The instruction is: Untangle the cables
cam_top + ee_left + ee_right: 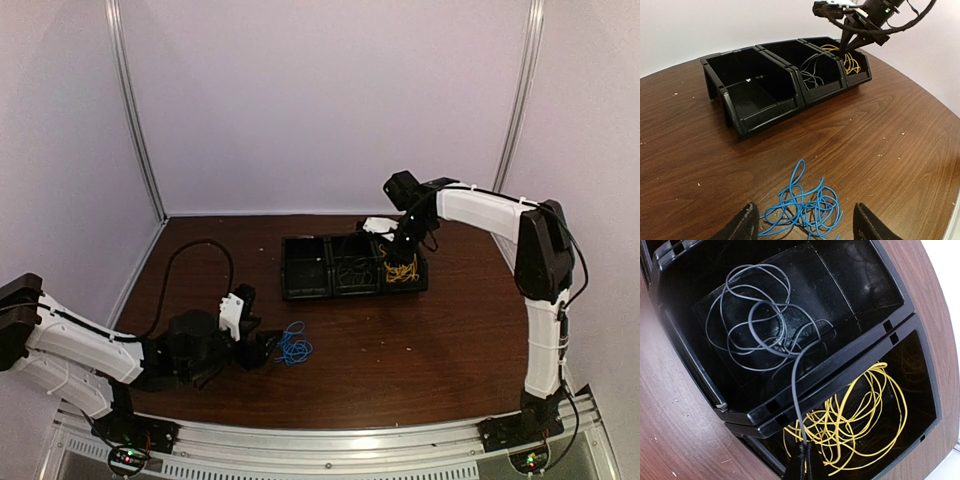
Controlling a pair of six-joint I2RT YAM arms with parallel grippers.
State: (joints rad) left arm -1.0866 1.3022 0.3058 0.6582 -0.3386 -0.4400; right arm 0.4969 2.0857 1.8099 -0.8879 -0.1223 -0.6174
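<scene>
So the right jaws are pinched together on a single strand of the grey cable (760,325). From the jaws that strand runs nearly straight up and away, crosses the wall shared by two bins (750,100), then opens into a loose flat coil in the middle bin (865,280). The yellow cable (855,425) is a messy heap in the end bin (920,390), right under and beside those jaws, with loops going every which way and no real long axis.

The left jaws are wide apart and low over the table (890,150), with the blue cable (805,210) lying on the wood beyond and below their tips. Neither side actually touches it. It's a roundish tangle, and one long loop pokes out ahead of the jaws, pointing toward the bins, which sit in a row well ahead.

The table is dark brown wood grain with little pale specks scattered around. Behind it are plain pale walls (330,100) and metal posts (135,110) in the corners.
</scene>
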